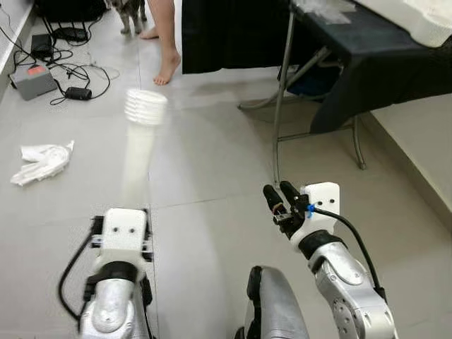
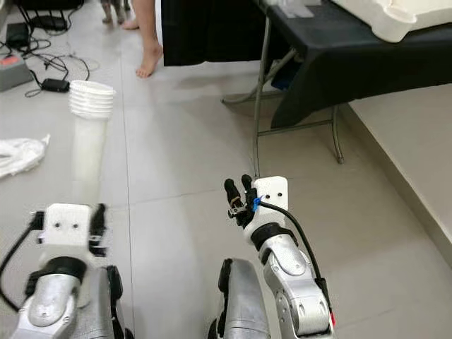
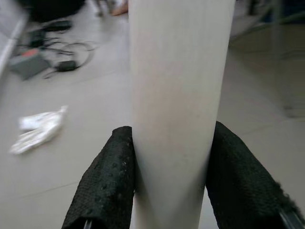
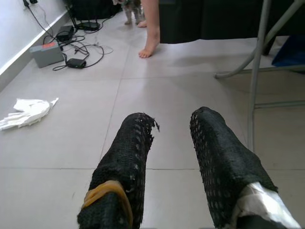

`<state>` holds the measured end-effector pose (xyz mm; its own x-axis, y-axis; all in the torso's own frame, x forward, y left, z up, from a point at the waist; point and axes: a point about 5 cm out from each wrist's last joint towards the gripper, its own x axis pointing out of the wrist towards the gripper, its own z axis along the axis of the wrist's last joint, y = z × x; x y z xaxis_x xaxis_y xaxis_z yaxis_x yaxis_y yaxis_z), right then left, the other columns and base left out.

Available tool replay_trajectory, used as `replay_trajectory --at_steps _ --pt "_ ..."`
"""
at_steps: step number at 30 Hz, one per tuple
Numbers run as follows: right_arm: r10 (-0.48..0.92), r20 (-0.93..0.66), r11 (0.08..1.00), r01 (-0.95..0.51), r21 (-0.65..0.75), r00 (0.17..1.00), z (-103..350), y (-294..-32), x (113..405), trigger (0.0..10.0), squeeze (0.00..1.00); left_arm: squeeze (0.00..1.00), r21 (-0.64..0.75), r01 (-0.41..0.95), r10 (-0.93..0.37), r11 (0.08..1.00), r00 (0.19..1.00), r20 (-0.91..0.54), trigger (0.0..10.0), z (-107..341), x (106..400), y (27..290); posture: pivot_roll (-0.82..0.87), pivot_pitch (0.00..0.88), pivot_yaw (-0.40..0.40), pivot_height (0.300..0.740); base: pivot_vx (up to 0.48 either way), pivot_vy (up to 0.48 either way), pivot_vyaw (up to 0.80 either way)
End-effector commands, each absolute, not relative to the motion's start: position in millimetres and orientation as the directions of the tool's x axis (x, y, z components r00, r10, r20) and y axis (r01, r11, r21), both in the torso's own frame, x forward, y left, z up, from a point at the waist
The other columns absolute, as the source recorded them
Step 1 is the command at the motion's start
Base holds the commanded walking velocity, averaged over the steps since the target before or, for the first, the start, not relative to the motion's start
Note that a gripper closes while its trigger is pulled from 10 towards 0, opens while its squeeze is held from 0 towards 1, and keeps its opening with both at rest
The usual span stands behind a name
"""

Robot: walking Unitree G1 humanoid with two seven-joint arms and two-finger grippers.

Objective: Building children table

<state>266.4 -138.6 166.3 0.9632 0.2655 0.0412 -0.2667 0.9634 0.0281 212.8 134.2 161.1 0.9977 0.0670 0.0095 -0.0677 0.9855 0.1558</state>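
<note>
A white table leg [image 2: 90,138] with a ribbed end is clamped between the fingers [image 3: 107,183] of the left gripper [image 1: 121,212] and held above the tiled floor [image 1: 212,162]. To its right, the right gripper [image 2: 239,189] is held slightly parted and empty, near a folding table [image 2: 339,49].

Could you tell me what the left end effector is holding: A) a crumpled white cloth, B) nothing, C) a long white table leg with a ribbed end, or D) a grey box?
C: the left end effector is clamped on the white table leg, one black finger on each side.
</note>
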Motion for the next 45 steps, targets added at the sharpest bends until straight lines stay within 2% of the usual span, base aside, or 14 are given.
replay_trajectory --at_steps 1,10,28,32,39,45 --pt "0.257 0.035 0.966 -0.258 0.027 0.966 162.5 -138.3 264.7 10.0 0.00 0.00 0.150 -0.059 0.061 0.987 0.998 -0.012 10.0 155.6 212.0 133.0 0.09 0.166 -0.109 0.585 0.000 0.000 0.00" --pt "0.259 0.040 0.965 -0.261 0.037 0.965 161.1 -135.1 264.7 10.0 0.00 0.00 0.157 -0.052 0.055 0.986 0.998 -0.015 10.0 153.2 213.1 132.5 0.10 0.163 -0.110 0.620 0.000 0.000 0.00" --pt "0.275 0.049 0.960 -0.276 0.033 0.960 163.0 -133.1 269.3 10.0 0.00 0.00 0.161 -0.045 0.046 0.986 0.999 -0.004 10.0 154.0 218.0 132.0 0.10 0.154 -0.108 0.655 0.000 0.000 0.00" --pt "0.279 0.052 0.959 -0.281 0.034 0.959 162.0 -132.9 270.7 10.0 0.00 0.00 0.152 -0.032 0.032 0.988 0.999 -0.002 10.0 153.0 219.7 126.1 0.11 0.124 -0.103 0.675 0.000 0.000 0.00" --pt "0.279 0.054 0.959 -0.282 0.035 0.959 161.4 -131.9 269.3 10.0 0.00 0.00 0.152 -0.023 0.023 0.988 1.000 -0.001 10.0 152.3 217.9 125.5 0.11 0.106 -0.105 0.685 0.000 0.000 0.00" --pt "0.291 0.055 0.956 -0.293 0.025 0.955 161.5 -128.3 270.0 10.0 0.00 0.00 0.150 -0.013 0.013 0.989 1.000 0.005 10.0 152.4 218.8 126.8 0.11 0.061 -0.116 0.720 0.000 0.000 0.00"
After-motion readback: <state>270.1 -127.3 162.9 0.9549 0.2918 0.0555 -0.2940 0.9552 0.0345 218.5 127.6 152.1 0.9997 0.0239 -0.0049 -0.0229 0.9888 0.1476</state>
